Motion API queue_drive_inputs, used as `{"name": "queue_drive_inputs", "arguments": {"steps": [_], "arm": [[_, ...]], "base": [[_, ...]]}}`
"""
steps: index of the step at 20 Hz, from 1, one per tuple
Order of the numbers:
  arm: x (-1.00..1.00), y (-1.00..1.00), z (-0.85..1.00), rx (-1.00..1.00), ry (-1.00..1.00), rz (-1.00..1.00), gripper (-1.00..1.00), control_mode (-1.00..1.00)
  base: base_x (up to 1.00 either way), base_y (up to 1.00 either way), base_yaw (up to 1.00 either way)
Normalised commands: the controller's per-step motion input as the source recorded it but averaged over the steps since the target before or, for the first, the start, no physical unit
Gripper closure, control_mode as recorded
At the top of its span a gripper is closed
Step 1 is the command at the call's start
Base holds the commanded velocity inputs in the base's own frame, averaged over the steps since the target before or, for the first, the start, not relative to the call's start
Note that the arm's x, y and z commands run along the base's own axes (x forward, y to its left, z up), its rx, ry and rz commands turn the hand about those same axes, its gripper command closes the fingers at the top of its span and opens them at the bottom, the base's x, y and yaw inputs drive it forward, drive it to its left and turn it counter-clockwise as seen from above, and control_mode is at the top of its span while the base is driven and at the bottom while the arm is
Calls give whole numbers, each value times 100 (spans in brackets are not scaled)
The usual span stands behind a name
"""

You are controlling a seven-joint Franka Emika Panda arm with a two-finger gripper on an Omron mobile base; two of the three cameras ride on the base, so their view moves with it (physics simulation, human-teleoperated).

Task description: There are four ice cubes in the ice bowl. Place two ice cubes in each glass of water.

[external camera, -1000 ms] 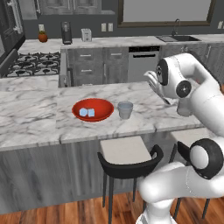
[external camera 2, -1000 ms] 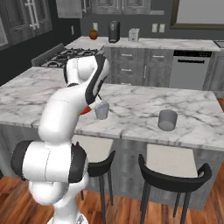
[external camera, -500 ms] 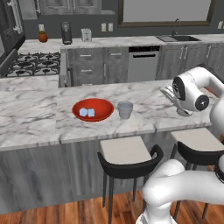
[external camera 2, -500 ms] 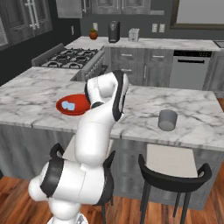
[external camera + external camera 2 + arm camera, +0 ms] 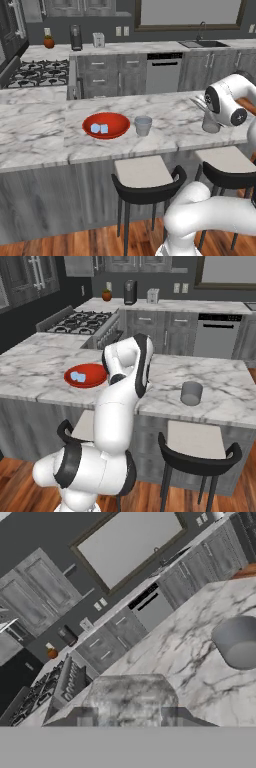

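One pale, glassy ice cube (image 5: 130,699) is pinched in the claw (image 5: 129,719).
Two cubes (image 5: 99,129) are left in the glossy red bowl (image 5: 106,125) on the marble counter (image 5: 35,135), grey tumblers (image 5: 143,125) (image 5: 191,393) nearby.

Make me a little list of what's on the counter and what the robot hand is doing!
bowl: red bowl on the marble counter
ice in bowl: two ice cubes
near glass: glass just right of the bowl, upright
far glass: second glass further right, upright
gripper: gripper shut on an ice cube, near the far glass
stools: two stools below the counter
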Motion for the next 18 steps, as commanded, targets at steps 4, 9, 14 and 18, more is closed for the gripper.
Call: {"name": "queue_drive_inputs", "arguments": {"steps": [4, 9, 14, 18], "arm": [[0, -33, 74, 4, 0, 0, 100, -100], [-10, -37, 37, 1, -13, 4, 100, -100], [-10, -53, 19, 0, -1, 6, 100, -100], [-1, -61, 21, 0, 27, 0, 100, -100]], "base": [[0, 0, 0], [0, 0, 0], [0, 0, 0], [0, 0, 0]]}}
